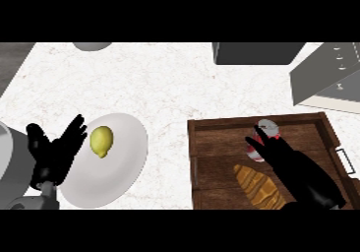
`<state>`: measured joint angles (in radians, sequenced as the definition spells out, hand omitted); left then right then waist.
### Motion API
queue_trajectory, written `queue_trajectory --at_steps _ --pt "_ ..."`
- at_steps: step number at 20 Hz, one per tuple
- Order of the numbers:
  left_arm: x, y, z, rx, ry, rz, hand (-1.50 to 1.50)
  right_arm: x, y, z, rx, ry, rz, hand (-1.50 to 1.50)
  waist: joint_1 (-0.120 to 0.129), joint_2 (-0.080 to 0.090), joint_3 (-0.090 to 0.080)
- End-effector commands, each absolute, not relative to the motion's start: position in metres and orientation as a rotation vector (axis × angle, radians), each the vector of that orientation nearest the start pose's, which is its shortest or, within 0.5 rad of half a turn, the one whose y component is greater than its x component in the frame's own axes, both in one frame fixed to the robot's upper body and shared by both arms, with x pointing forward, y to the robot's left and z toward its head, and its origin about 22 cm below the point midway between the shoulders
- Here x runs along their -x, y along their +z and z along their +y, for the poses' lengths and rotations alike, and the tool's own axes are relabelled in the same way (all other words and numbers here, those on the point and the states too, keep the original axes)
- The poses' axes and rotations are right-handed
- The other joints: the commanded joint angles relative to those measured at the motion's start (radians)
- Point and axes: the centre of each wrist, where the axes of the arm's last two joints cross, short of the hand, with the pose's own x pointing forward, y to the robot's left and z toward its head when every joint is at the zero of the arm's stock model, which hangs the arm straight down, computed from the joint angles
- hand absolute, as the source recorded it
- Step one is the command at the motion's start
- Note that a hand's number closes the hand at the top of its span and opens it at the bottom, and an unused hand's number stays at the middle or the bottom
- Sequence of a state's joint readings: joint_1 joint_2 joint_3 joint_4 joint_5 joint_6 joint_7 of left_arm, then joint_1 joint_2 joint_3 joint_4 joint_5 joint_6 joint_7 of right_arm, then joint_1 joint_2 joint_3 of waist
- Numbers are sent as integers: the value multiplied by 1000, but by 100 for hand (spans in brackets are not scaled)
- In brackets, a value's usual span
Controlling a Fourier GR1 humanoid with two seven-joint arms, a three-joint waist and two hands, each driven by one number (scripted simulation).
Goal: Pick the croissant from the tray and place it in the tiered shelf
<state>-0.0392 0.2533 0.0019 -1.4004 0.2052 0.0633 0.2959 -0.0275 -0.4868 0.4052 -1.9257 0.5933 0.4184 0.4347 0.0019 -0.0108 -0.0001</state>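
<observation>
Croissant: golden-brown, ridged, laid at a slant on the floor of the tray, in its lower middle part, its lower end hidden by the right hand; not gripped by anything

Tray: dark wood, rectangular, raised walls, a light metal handle on its right side; set on the counter at the right of the view, its lower edge cut off

Can: red and silver, lying in the upper part of the tray, just above the croissant; partly covered by the fingers of the right hand

Right hand: black, seen over the tray, fingers held straight and apart, the tips reaching onto the can; the palm is placed beside the croissant's right edge, and contact with the croissant cannot be told

Left hand: black, shown at the left of the view, fingers straight and spread, pointing up; overlapped with the left rim of the plate, nothing held

Plate: white, round, set on the counter well left of the tray

Lemon: yellow, placed on the upper left part of the plate, just beside the left hand's fingertips

Counter: white marbled top

Dark grey box: found at the upper edge, above the tray

Grey appliance: partly seen at the upper right corner
</observation>
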Motion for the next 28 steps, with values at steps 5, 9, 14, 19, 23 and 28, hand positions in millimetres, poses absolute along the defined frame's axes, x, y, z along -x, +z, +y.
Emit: queue_trajectory --at_steps 5,9,14,19,23,28 --pt "-249 -22 302 -90 56 -1116 0 -219 36 -223 479 1282 -1192 -150 -2 11 0" --pt "-240 -19 301 -96 44 -1131 0 -232 44 -210 479 1309 -1190 -150 1 10 0" --pt "-257 -13 292 -66 33 -1135 0 -220 22 -205 369 1584 -1058 150 7 13 0" --pt "-254 -26 295 -96 41 -1102 0 -220 8 -185 319 1551 -1174 150 1 13 0" --pt "-249 -30 294 -99 47 -1115 0 -216 26 -190 277 1513 -1261 150 -3 11 0" --pt "-247 -28 287 -92 56 -1111 0 -218 26 -262 420 1244 -1296 150 -14 12 1"
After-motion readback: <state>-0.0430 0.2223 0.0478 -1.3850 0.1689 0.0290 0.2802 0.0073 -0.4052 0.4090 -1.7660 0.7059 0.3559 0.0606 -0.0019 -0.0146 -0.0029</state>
